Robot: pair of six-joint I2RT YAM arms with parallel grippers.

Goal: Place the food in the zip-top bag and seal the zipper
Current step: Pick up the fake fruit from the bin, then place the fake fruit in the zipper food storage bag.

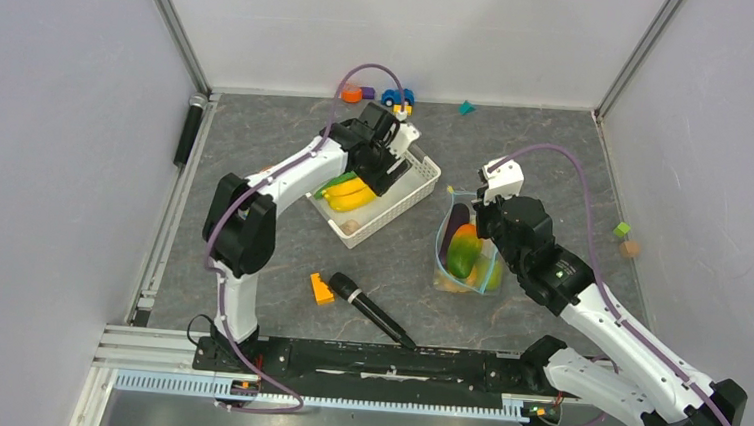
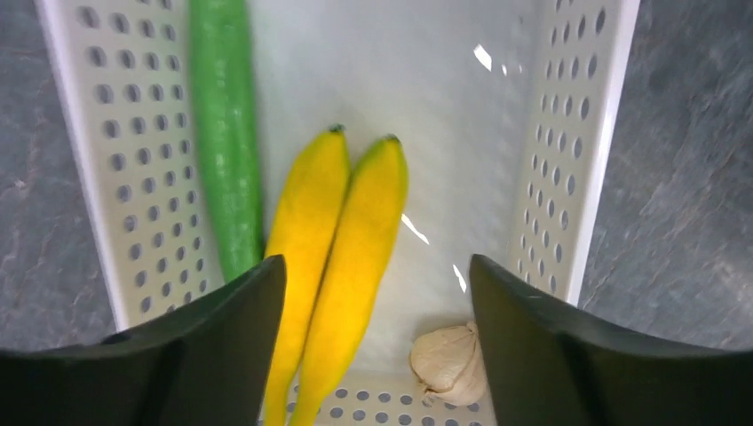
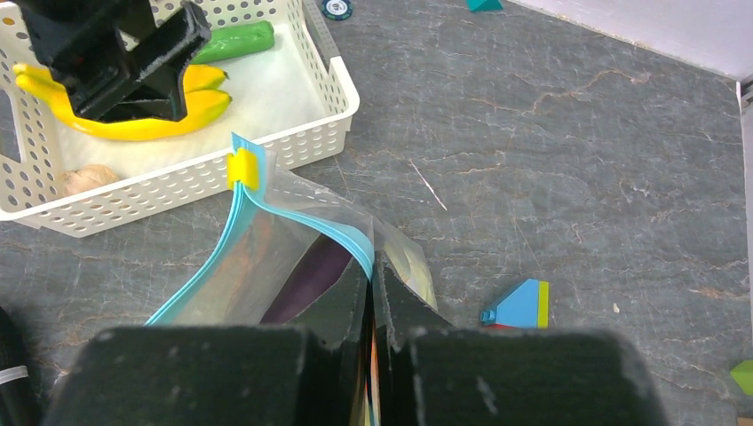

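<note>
My left gripper [image 2: 377, 355] is open and hangs over the white slotted basket [image 1: 417, 179], its fingers either side of the yellow bananas [image 2: 342, 257]. A green cucumber [image 2: 226, 142] lies left of them. In the top view the gripper [image 1: 389, 159] is above the bananas [image 1: 351, 195]. My right gripper [image 3: 371, 277] is shut on the rim of the zip-top bag [image 3: 266, 266], pinching its light-blue zipper [image 3: 342, 232] and holding the mouth open. A purple eggplant [image 3: 311, 275] shows inside. The top view shows the bag [image 1: 465, 254] holding eggplant, green and orange food.
A garlic bulb [image 2: 450, 364] lies in the basket's near corner. A black microphone [image 1: 371, 308] and an orange block [image 1: 321, 288] lie near the front. A blue block [image 3: 518, 306] sits right of the bag. Toy car and blocks [image 1: 391, 98] are at the back wall.
</note>
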